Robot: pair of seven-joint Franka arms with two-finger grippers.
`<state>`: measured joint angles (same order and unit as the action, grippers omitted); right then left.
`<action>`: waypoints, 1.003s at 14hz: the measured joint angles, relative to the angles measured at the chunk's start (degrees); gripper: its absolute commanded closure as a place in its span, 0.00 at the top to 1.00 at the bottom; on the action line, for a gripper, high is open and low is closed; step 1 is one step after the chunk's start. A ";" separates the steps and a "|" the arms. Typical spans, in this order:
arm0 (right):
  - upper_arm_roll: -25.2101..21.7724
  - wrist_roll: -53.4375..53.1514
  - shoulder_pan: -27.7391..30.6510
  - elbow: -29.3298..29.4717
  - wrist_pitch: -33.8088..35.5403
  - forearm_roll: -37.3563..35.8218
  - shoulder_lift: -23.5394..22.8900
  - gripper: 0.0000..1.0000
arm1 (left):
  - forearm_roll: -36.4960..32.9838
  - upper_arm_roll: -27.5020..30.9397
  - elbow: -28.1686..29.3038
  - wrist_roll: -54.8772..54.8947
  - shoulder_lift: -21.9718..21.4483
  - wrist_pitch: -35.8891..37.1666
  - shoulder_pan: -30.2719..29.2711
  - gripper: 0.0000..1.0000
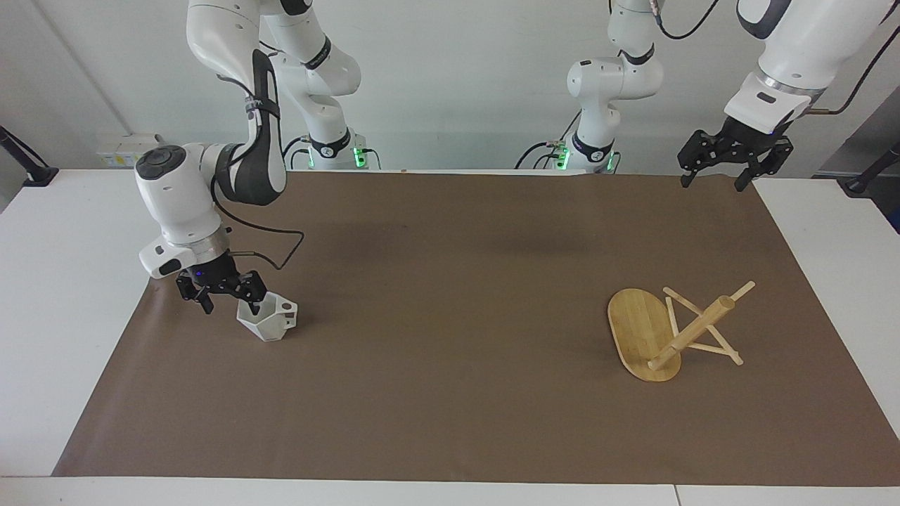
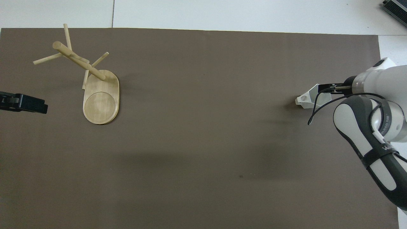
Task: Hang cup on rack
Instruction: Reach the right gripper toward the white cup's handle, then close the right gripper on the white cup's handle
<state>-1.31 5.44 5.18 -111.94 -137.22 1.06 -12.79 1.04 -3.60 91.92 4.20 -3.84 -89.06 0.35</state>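
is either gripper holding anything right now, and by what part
Nothing is held yet. The right gripper is open, coming down to the cup's rim wall; the left gripper waits, open and empty.

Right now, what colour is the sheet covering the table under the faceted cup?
Plain brown sheet, no pattern; the overhead view shows it best, under the white faceted cup.

I see a matte white cup point(image 1: 267, 318) on the plain brown mat point(image 1: 450, 393), which covers a white table point(image 1: 42, 337). My rack point(image 1: 671, 330) is light bamboo with fine grain striping on its base. Both arms are white with grey-black joints, and the right gripper point(image 1: 226, 298) and left gripper point(image 1: 724, 169) are black.
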 measured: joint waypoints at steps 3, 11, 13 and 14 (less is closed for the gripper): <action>0.00 0.00 0.00 -0.24 0.00 0.00 0.00 1.00 | 0.00 0.00 0.00 0.00 0.00 0.00 0.00 1.00; -0.05 0.00 0.25 -2.29 -0.71 0.00 -0.87 1.00 | 0.00 0.00 0.00 0.00 0.00 0.00 0.00 1.00; -0.05 0.00 0.37 -2.33 -0.73 0.00 -0.89 1.00 | 0.00 0.00 0.00 0.00 0.00 0.00 0.00 1.00; -0.05 0.00 0.39 -2.33 -0.73 0.00 -0.89 1.00 | 0.00 0.00 0.00 0.00 0.00 0.00 0.00 1.00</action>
<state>-1.37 5.44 5.57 -114.27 -137.94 1.06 -13.67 1.04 -3.60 91.92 4.20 -3.84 -89.06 0.35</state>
